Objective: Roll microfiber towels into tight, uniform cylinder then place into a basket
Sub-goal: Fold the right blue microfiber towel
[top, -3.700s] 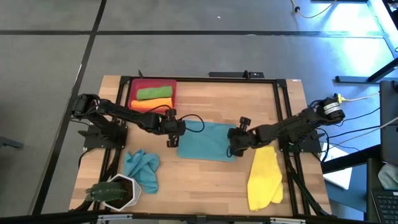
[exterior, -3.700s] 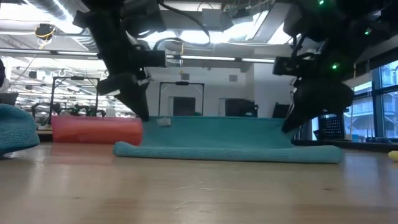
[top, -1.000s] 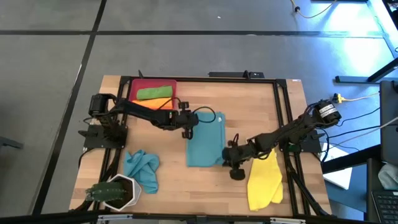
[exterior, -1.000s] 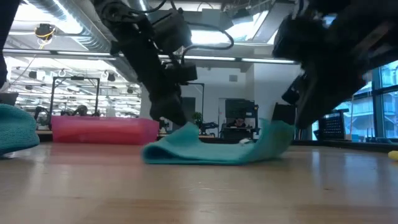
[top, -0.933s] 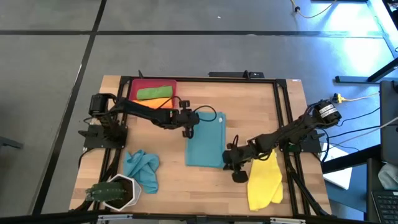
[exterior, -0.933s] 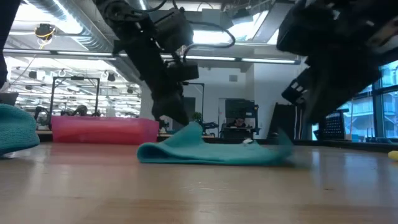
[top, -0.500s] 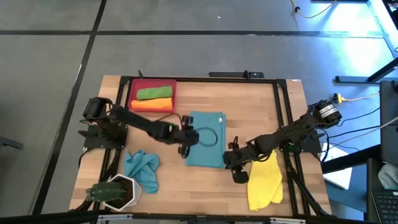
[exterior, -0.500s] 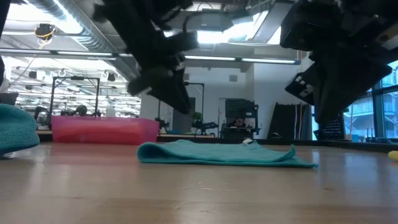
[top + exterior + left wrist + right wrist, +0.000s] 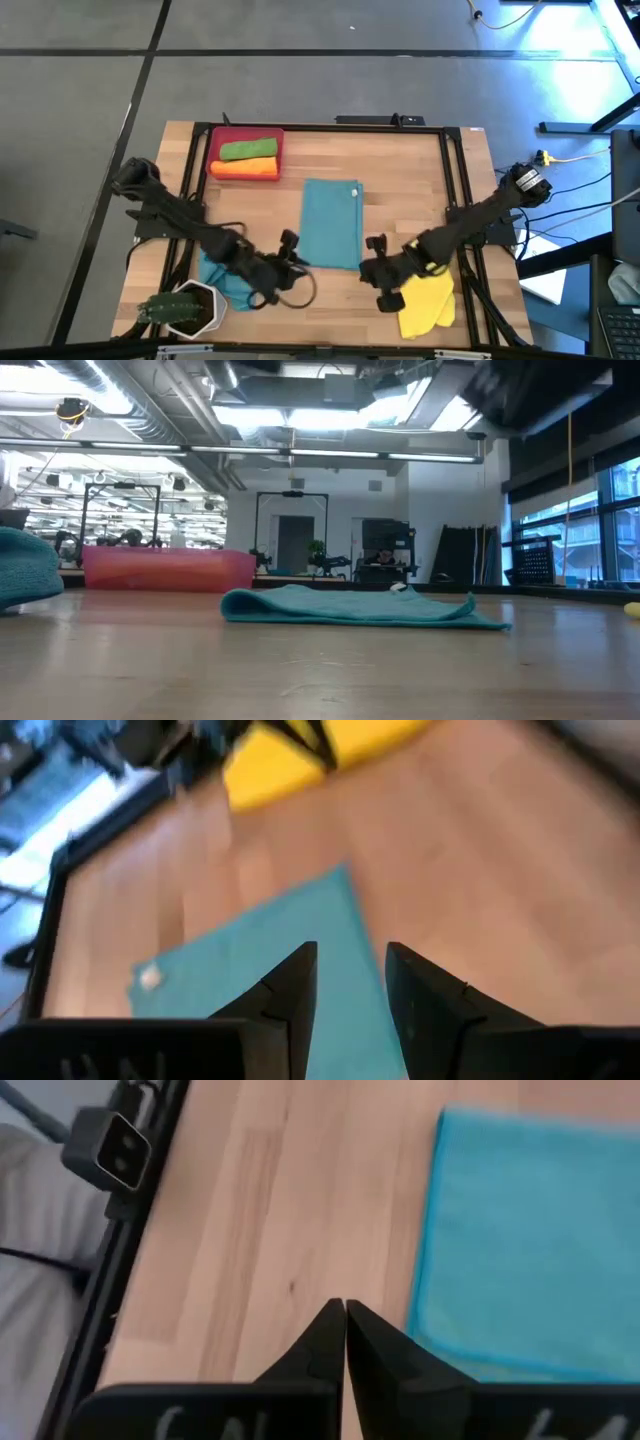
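While it lies flat and folded into a long rectangle near the middle of the wooden bench (image 9: 410, 170), the teal-blue microfiber towel (image 9: 331, 223) is touched by neither arm; a small white tag sits at one of its far corners. In the low view it rests as a low, slightly rumpled strip on the bench top. Toward the far left corner stands the shallow red plastic basket (image 9: 244, 134), holding a rolled green towel (image 9: 247, 150) and a rolled orange towel (image 9: 243, 168) side by side. A second teal-blue towel (image 9: 216, 275) lies crumpled near the front left corner, partly under the left arm and next to a white hexagonal pot (image 9: 187, 309) with a plant. A yellow towel (image 9: 428, 303) lies bunched near the front right corner.

The left gripper (image 9: 291, 250) hovers just off the flat towel's near left corner, its two dark fingers (image 9: 285, 995) parted with nothing between them. The right gripper (image 9: 376, 253) sits just beside the towel's near right corner, beside the yellow towel, its fingers (image 9: 325, 1335) pressed together and empty.
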You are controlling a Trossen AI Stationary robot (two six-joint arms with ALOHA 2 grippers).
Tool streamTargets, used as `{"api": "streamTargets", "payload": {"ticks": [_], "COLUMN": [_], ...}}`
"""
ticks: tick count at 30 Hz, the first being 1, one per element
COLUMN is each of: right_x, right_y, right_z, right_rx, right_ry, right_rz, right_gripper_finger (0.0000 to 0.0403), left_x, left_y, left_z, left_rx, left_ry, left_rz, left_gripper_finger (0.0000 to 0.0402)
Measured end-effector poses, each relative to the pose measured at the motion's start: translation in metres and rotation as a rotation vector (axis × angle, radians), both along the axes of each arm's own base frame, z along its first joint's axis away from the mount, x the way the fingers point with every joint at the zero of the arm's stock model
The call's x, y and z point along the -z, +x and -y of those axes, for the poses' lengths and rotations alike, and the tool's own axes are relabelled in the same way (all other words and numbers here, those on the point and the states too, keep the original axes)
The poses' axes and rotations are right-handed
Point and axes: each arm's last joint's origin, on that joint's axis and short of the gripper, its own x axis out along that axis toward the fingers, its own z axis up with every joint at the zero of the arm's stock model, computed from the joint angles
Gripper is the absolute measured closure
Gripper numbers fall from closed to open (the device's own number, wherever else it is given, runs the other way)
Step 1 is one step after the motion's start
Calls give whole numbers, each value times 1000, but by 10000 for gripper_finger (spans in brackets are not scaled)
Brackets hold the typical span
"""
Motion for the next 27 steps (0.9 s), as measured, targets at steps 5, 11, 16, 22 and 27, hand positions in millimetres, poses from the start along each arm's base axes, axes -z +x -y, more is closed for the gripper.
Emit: {"api": "streamTargets", "payload": {"ticks": [5,11,16,22,27], "right_x": [-14,-9,-9,-9,-9], "right_y": [-13,-20,-20,-18,-16], "right_z": [-27,-35,-35,-30,-28], "right_rx": [18,42,43,51,76], "right_ry": [-151,-183,-185,-200,-188], "right_rz": [143,144,145,135,130], "right_gripper_finger": [386,386,386,386,386], "left_x": [12,57,86,111,122], "left_y": [-26,-31,-20,-7,5], "left_z": [3,-11,-6,-9,-11], "left_rx": [29,-12,32,17,23], "left_ry": [-114,-94,39,188,270], "left_rz": [97,77,-23,-180,-294], "left_gripper_finger": [292,291,291,291,291]}}
